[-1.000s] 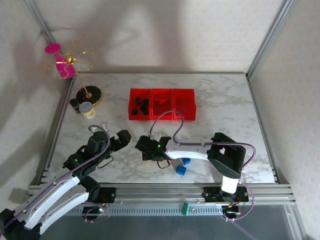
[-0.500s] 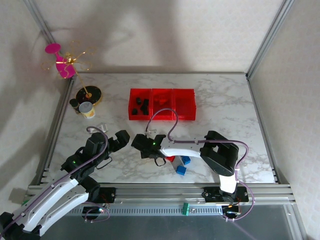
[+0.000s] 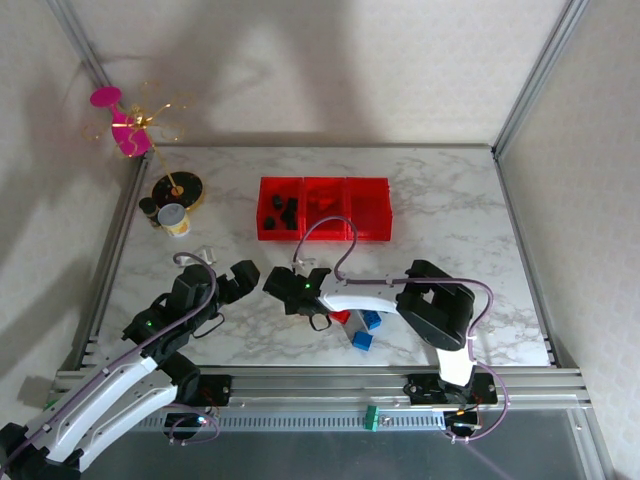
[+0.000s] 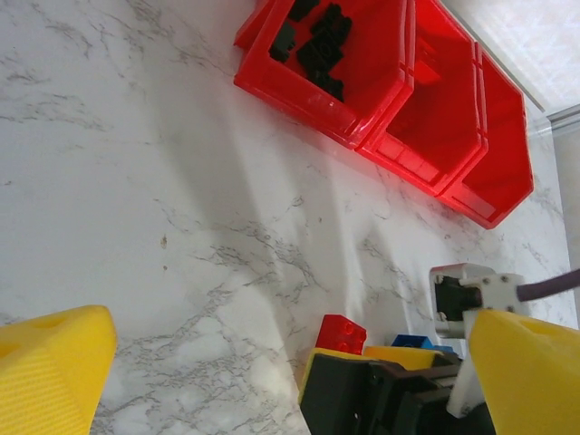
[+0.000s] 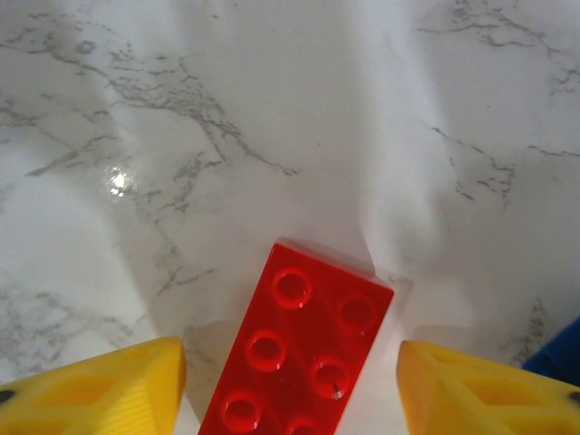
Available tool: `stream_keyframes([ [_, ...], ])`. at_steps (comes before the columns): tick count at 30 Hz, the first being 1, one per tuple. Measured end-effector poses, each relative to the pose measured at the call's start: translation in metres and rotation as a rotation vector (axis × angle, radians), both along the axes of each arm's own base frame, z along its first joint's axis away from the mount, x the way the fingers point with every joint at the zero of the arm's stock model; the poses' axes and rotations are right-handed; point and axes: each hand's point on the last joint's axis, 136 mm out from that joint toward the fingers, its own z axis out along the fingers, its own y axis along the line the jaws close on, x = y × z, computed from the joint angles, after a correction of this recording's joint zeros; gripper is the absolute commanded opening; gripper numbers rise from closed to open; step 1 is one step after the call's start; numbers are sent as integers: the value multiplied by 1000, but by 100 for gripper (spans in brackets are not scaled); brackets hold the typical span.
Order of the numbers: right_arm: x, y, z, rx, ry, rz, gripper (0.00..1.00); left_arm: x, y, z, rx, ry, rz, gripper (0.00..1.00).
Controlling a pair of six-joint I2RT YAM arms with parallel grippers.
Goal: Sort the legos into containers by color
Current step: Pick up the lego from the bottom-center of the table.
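Observation:
A red lego (image 5: 299, 353) lies flat on the marble between the yellow fingers of my right gripper (image 5: 294, 390), which is open with a gap on each side of it. From above, that gripper (image 3: 328, 316) sits low over the same red lego (image 3: 341, 317), with two blue legos (image 3: 371, 321) just to its right. The three joined red containers (image 3: 323, 235) stand at the back: black legos (image 3: 283, 210) in the left one, red ones (image 3: 322, 200) in the middle. My left gripper (image 3: 240, 280) hovers open and empty to the left, its fingers (image 4: 50, 372) wide apart.
A black-and-gold disc stand (image 3: 178, 187) and a small cup (image 3: 174, 219) sit at the back left by a pink ornament (image 3: 120, 125). A small white camera is mounted on the left arm. Aluminium rails border the table.
My right arm has shifted a little to the left and is closing over the red lego, which now shows beside the gripper. The left arm has barely moved.

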Motion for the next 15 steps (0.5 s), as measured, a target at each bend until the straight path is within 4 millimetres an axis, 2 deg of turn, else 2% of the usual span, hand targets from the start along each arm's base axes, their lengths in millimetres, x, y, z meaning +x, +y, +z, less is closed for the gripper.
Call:
stream_keyframes([
  [3,2,-1,-9,-14,5,0,49,0,0,0,0,0,0,100],
  [11,6,2,-7,-10,-9,26,30,0,-1,-3,4,11,-3,100],
  [15,12,3,3,5,-26,42,28,1,-2,-8,17,32,-4,100],
])
